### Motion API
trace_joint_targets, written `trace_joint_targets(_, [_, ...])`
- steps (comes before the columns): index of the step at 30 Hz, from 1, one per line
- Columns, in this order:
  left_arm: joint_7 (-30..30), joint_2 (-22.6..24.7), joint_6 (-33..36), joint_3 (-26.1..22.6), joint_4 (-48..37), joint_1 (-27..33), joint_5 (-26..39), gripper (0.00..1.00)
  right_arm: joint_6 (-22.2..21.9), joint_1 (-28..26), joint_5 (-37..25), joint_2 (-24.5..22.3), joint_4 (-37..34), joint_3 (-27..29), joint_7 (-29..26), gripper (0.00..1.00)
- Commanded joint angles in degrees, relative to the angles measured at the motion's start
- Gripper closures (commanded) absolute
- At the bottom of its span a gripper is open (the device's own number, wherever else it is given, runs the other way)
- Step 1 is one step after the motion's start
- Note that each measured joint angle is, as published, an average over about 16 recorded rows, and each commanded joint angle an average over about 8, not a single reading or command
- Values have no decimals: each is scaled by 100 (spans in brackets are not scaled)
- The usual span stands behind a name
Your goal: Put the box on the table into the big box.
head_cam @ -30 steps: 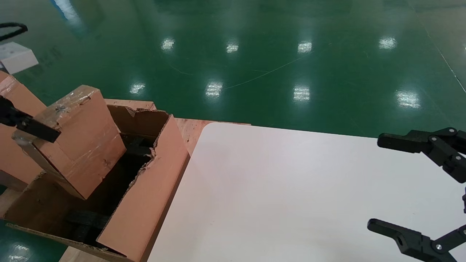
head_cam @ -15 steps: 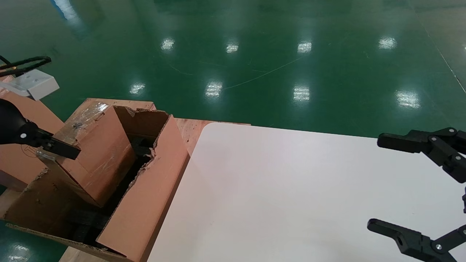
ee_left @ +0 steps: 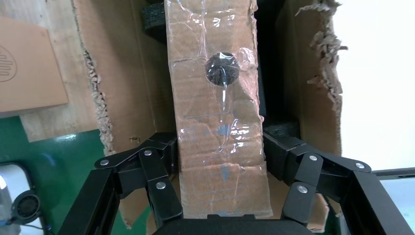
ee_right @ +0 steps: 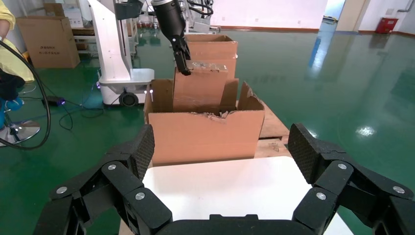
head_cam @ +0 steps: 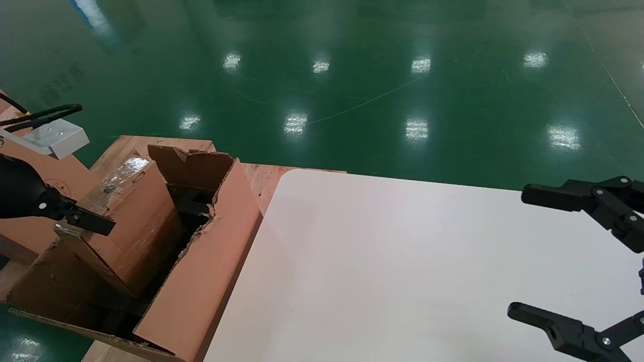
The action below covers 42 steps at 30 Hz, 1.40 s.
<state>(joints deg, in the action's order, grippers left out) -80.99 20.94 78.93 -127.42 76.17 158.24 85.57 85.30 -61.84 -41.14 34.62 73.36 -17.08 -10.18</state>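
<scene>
The box (head_cam: 136,221), small and brown with crinkled clear tape on top, stands tilted with its lower part inside the big box (head_cam: 201,271), a torn-edged carton left of the table (head_cam: 402,261). My left gripper (head_cam: 83,213) is shut on the box's upper end. The left wrist view shows the fingers pressing both long sides of the box (ee_left: 218,122), with the left gripper (ee_left: 220,156) above the big box (ee_left: 122,73) and black foam below. My right gripper (head_cam: 518,251) hangs open over the table's right side, holding nothing. From there the right gripper (ee_right: 222,147) faces the big box (ee_right: 205,137).
The big box sits on a wooden pallet (head_cam: 261,181) over a green floor. Another brown carton (head_cam: 30,211) stands just left of it, and a white device with black cables (head_cam: 50,136) is behind my left arm. A white machine base (ee_right: 117,49) stands farther back.
My left gripper has come down with the box, which has sunk from well above the big box's rim to partly inside it. The right arm has not moved.
</scene>
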Motion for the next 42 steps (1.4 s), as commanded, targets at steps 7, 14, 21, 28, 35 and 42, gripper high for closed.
trace_joint_targets(7, [3,-101,-26,-32,23,-42,242,100,-1,-1,2,-1,0,-2,1,0])
trace_joint_targets(14, [57,-205,-74,-49,27,-78,419,100,-2,-1,3,-2,0,-4,2,0])
trace_joint_targets(21, [125,-270,-180,-56,43,-141,559,100,-3,-1,4,-3,0,-6,3,0])
trace_joint_targets(28, [150,-320,-322,-80,56,-245,678,100,-4,-2,6,-3,0,-8,4,0])
trace_joint_targets(35, [166,-352,-510,-121,51,-369,835,100,-5,-2,7,-4,0,-11,5,0])
trace_joint_targets(42, [172,-368,-692,-154,48,-493,912,100,-5,-3,9,-5,0,-13,6,0])
